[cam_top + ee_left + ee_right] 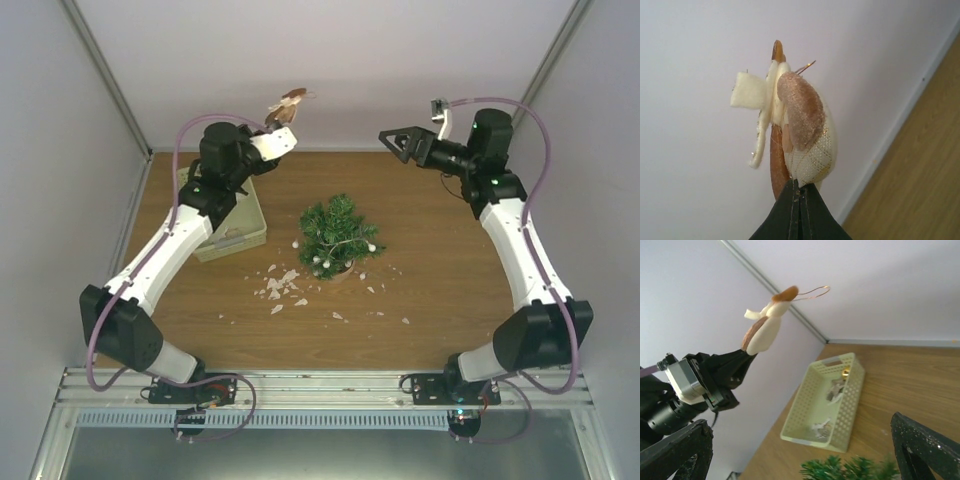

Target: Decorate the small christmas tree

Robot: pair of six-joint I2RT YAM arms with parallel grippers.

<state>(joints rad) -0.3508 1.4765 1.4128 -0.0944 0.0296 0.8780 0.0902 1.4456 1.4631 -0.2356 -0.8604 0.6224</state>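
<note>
Decoration is under way but looks far from finished. The small christmas tree [338, 237] stands upright in its pot near the middle of the table [450, 260]. A few pale dots among its lower branches look like small white baubles, though the overhead view is too coarse to be sure. Otherwise its green needles appear bare. White flakes [282, 285] lie scattered on the wood just in front of it.

The left hand [272, 124] is closed on the lower end of a fabric ornament [291, 102], a cream and brown figure with a thin gold wire loop [812, 291] at its top. It holds the piece raised high near the back wall, well apart from the tree and above the far end of the pale basket [232, 248]. The right hand [393, 144] has its fingers wide apart with nothing between them. It sits at about the same height and faces the ornament across the gap.

So one ornament is out of the basket, and none of this kind is on the tree. What is left, judging by the layout, is to bring the loop down over a branch tip, perhaps with the open right hand taking it first. The right wrist view shows at least three more pieces lying in the basket, one of them gold, so several rounds are left.
</note>
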